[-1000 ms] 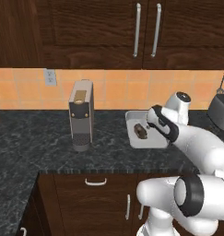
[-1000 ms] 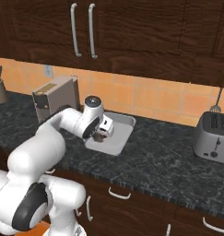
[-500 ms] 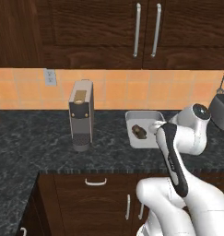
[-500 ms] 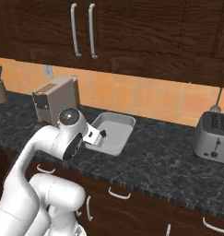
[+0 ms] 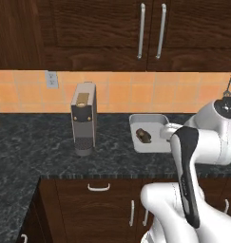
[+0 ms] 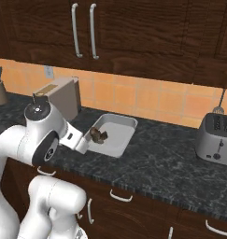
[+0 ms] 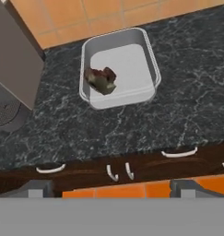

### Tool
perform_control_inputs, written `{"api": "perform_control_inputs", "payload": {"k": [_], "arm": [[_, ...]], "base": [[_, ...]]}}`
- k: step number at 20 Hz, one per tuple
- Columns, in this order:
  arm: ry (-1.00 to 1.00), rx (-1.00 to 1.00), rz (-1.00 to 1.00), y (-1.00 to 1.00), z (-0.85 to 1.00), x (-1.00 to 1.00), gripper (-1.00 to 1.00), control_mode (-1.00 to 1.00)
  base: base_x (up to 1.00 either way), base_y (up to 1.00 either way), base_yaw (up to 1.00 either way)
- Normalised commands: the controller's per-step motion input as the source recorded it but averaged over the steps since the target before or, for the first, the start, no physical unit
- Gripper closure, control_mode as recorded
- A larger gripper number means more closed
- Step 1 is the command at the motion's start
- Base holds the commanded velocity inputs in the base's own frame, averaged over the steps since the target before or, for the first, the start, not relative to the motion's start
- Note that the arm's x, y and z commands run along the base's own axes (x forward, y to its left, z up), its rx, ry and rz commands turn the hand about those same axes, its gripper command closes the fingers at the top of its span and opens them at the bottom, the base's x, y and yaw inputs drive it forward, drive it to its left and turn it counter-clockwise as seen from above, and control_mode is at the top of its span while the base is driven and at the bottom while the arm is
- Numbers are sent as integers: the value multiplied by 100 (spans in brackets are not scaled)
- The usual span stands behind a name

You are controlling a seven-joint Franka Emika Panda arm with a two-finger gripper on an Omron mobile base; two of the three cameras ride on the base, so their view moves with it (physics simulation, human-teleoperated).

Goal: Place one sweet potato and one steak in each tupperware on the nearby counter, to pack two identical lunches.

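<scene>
We see one tupperware [image 5: 148, 121] lying on the dark speckled counter [image 5: 41, 152], just right of the grey coffee machine [image 5: 83, 118] and close to the orange tiled wall. In its left half rests a lumpy brown-and-reddish piece [image 7: 101, 79], too blurred for us to say whether it is steak, sweet potato or both. Our gripper [image 7: 111, 188] hangs above the counter's near edge, over the drawer fronts, well apart from the tray; its two finger tips stand wide apart with nothing between them. A toaster [image 6: 216, 137] sits far to the right.
</scene>
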Motion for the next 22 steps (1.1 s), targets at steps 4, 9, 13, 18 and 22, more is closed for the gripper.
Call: {"api": "perform_control_inputs", "payload": {"k": [4,9,13,18,22], "arm": [[0,-8,0,19,-12,-38,-100,-100],[-7,-2,0,3,-18,-35,-100,100],[0,0,0,0,0,0,-100,100],[0,0,0,0,0,0,-100,100],[0,0,0,0,0,0,-100,100]], "base": [[0,0,0],[-20,0,0],[-98,-18,-34],[-49,-9,-71],[-2,-29,-83]]}}
